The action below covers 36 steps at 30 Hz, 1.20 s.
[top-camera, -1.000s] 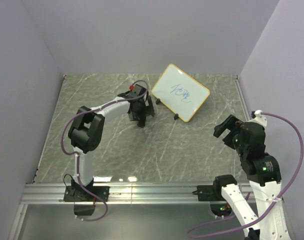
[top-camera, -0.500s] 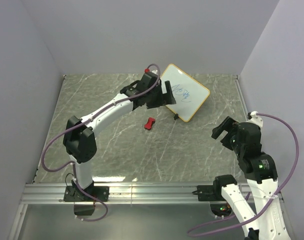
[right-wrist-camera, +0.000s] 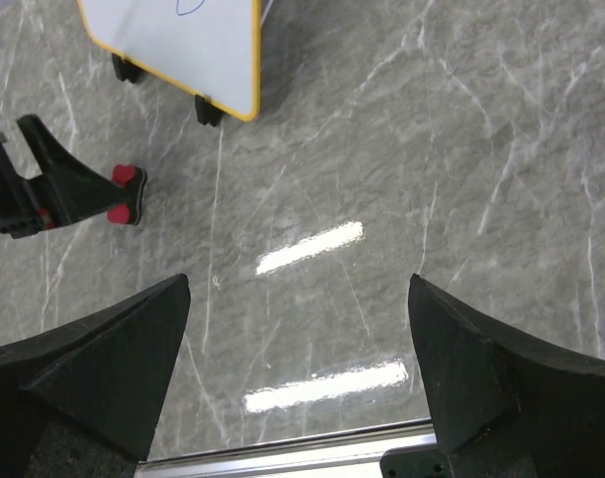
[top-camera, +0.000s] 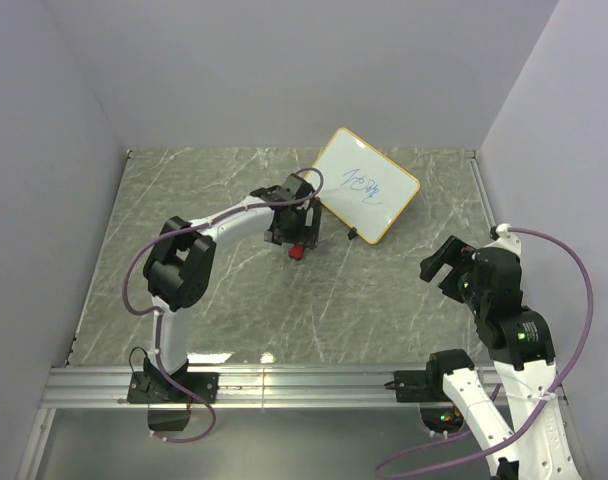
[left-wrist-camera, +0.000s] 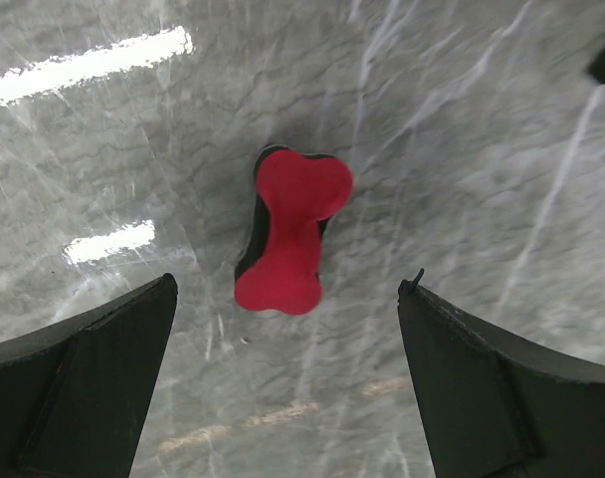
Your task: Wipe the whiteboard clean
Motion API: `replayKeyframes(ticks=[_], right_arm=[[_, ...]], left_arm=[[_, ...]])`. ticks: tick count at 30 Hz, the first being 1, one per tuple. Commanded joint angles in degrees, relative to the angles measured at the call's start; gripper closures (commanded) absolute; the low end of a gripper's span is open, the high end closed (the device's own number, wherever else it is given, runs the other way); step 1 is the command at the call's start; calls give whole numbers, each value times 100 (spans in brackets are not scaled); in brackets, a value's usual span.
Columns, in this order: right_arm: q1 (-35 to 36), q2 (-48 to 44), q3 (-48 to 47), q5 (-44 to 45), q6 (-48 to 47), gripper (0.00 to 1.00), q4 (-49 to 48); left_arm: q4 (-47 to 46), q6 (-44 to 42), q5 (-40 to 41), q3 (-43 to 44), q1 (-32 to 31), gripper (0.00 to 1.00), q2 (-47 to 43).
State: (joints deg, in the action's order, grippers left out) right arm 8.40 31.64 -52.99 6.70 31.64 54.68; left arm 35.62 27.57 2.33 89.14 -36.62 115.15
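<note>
The whiteboard (top-camera: 367, 185) stands tilted on black feet at the back middle of the table, with blue handwriting on it; its lower corner shows in the right wrist view (right-wrist-camera: 183, 40). The small red-and-black eraser (top-camera: 298, 251) lies on the table in front of the board's left end. My left gripper (top-camera: 289, 228) hangs open just above it; in the left wrist view the eraser (left-wrist-camera: 288, 234) lies between the spread fingers of the left gripper (left-wrist-camera: 288, 329), untouched. My right gripper (top-camera: 442, 262) is open and empty, above the table at the right (right-wrist-camera: 299, 289).
The grey marble table (top-camera: 234, 300) ends in a metal rail (top-camera: 284, 385) at the near edge. Plain walls close in the back and both sides. The left arm's gripper (right-wrist-camera: 44, 189) and the eraser (right-wrist-camera: 123, 194) show at the left of the right wrist view.
The left gripper reached to the board's left edge, leaving the eraser on the table, then came back over the eraser, open. The right gripper drifted slightly left.
</note>
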Motion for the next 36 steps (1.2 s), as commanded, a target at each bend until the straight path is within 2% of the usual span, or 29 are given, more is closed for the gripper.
replayKeyframes(ticks=[1, 16, 18, 22, 26, 28, 36], right_arm=[[39, 0, -159, -20, -123, 4, -80], [39, 124, -159, -204, -17, 7, -238], [39, 97, -115, -204, 9, 7, -282], [38, 167, -106, -195, 27, 7, -229], [39, 176, -45, -222, 70, 7, -264], [38, 159, -10, -222, 62, 7, -273], [30, 211, 35, -274, 71, 7, -300]], left_arm=[[-90, -402, 163, -2, -20, 1, 24], [-90, -683, 330, 129, -38, 9, 482], [-81, -692, 321, 191, -38, 15, 526], [-81, -666, 260, 296, -38, 40, 596], [-28, -665, 329, 384, -47, 44, 614], [-20, -692, 365, 411, -47, 50, 570], [191, -806, 523, 771, -56, 47, 622]])
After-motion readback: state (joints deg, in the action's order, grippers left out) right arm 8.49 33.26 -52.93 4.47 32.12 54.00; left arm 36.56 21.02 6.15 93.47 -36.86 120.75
